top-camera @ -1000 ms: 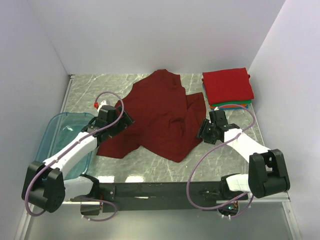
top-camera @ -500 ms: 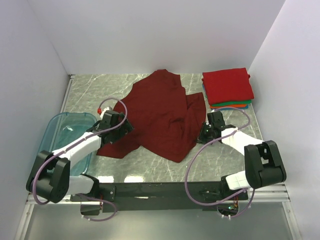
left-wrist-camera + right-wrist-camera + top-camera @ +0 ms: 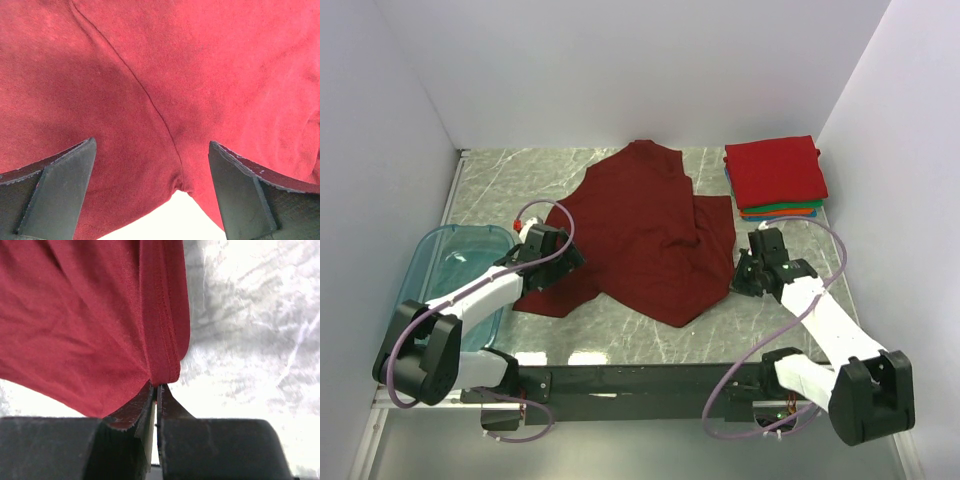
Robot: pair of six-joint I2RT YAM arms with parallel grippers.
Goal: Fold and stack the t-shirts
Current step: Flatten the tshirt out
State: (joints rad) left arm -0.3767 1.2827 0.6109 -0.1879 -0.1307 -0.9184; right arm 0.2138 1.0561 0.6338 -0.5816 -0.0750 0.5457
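Now that the right gripper [image 3: 156,388] has clamped onto its hem and drawn it outward, the maroon t-shirt [image 3: 645,235] lies flatter on the table [image 3: 620,325]. Its right-side rumple is mostly pulled out, which I judge a start on spreading it for folding. Over the shirt's left sleeve seam the left gripper [image 3: 152,150] hovers with jaws wide, holding nothing. Right of the shirt the folded t-shirts [image 3: 775,175] sit stacked, red on top. Left of it, the teal plastic bin [image 3: 460,231] shows no cloth inside.
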